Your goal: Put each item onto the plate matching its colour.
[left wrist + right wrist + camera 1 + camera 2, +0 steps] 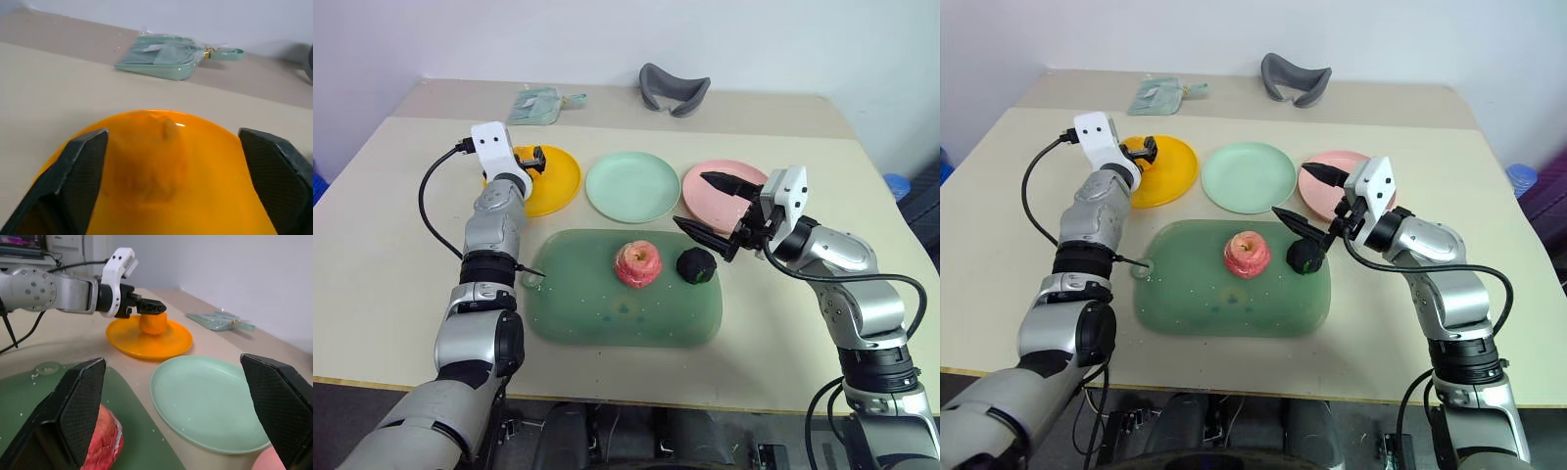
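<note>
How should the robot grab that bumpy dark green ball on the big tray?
Probably around its widest middle. The dark green ball is round, so any two opposite sides suit the jaws. It sits near the tray's right end, apart from the pink-red apple, and the open right gripper already hangs just above it, so come from above on that side.

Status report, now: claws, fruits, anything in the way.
Left claw open around orange fruit on yellow plate. Right claw open, empty. Apple, dark ball on tray.
</note>
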Controlling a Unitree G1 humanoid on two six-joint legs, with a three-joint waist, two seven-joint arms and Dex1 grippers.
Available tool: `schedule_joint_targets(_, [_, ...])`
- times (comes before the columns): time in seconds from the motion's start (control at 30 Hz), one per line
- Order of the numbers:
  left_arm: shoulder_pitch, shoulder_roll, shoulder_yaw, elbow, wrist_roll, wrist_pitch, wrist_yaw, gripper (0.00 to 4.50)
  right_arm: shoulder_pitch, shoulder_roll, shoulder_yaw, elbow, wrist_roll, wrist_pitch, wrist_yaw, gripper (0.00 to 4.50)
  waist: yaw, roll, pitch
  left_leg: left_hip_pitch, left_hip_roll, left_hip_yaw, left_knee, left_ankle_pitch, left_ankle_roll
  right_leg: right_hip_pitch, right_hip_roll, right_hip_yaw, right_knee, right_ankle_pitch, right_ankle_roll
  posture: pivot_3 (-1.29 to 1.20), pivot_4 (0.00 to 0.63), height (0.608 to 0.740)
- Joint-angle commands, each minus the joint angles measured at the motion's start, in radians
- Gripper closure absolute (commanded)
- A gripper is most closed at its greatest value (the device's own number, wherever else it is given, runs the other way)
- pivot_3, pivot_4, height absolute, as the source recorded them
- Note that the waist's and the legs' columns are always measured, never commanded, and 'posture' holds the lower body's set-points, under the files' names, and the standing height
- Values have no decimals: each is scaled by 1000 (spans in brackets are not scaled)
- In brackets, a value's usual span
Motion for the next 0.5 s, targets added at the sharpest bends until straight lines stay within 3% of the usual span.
schedule_joint_targets(0.03, [54,3,-44,-189,-14,-44,-104,47,-14,1,-7,-37,9,10,-6,0,0,0,0,0,0,0,0,0,0,0,0,0,0,0,0,0,150,740])
schedule_joint_targets(0.23, [214,28,-139,-467,-117,-12,-420,47,-5,2,-2,-59,23,45,-3,0,0,0,0,0,0,0,0,0,0,0,0,0,1,0,0,0,150,740])
schedule_joint_targets(0.5, [387,170,-209,-744,-301,121,-818,47,36,-7,47,-112,23,97,25,0,-3,0,0,0,0,-1,0,0,0,0,0,0,1,0,0,0,150,740])
